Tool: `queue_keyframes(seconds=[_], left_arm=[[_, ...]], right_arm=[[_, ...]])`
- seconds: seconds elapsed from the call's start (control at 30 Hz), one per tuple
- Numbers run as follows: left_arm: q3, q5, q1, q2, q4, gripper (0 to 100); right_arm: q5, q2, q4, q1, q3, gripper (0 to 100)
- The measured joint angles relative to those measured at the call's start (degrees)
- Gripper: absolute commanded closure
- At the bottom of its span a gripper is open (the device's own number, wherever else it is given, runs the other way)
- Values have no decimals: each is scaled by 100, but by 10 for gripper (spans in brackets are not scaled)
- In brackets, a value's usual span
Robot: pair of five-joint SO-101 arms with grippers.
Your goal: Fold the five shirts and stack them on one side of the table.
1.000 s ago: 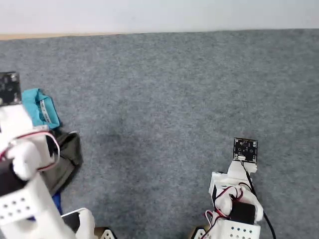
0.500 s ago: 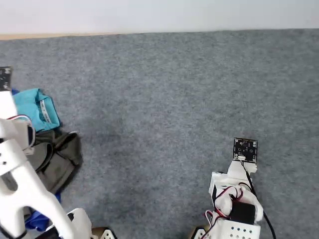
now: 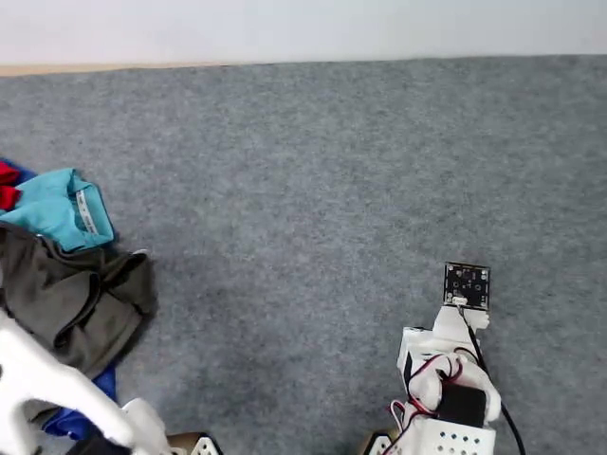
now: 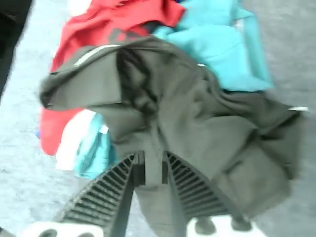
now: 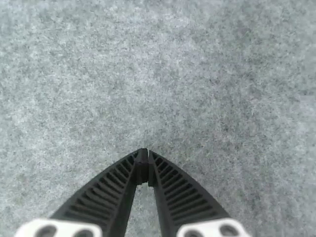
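Note:
A heap of shirts lies at the table's left edge: a red shirt (image 3: 6, 184), a teal shirt (image 3: 59, 209), a dark olive shirt (image 3: 78, 296) on top and a blue shirt (image 3: 74, 418) under it. In the left wrist view the olive shirt (image 4: 197, 118) drapes over the red shirt (image 4: 113, 22) and the teal shirt (image 4: 222, 44). My left gripper (image 4: 150, 167) is part open above the olive shirt; its white arm (image 3: 43, 393) sits at the front left corner. My right gripper (image 5: 143, 170) is shut with nothing in it, over bare carpet near the front edge.
Grey carpet (image 3: 322, 180) covers the table from the heap to the right edge. The right arm's body (image 3: 450, 389) stands at the front right, its camera board (image 3: 467, 285) pointing away from me. A pale wall strip (image 3: 303, 28) runs along the back.
The left arm has swung back from over the heap toward the front left corner, uncovering the red and teal shirts. The olive shirt now shows farther to the left. The right arm kept still.

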Motion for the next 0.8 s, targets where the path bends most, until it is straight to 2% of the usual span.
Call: queue_keyframes(seconds=[0.23, 0.6, 0.8], left_arm=[[-141, -492, -545, 1275, -484, 927], [-2224, -1424, -668, 3367, -536, 918], [-3393, -2048, -695, 4695, -53, 789]], right_arm=[[0, 0, 0, 0, 0, 987], [0, 0, 0, 0, 0, 988], [0, 0, 0, 0, 0, 988]])
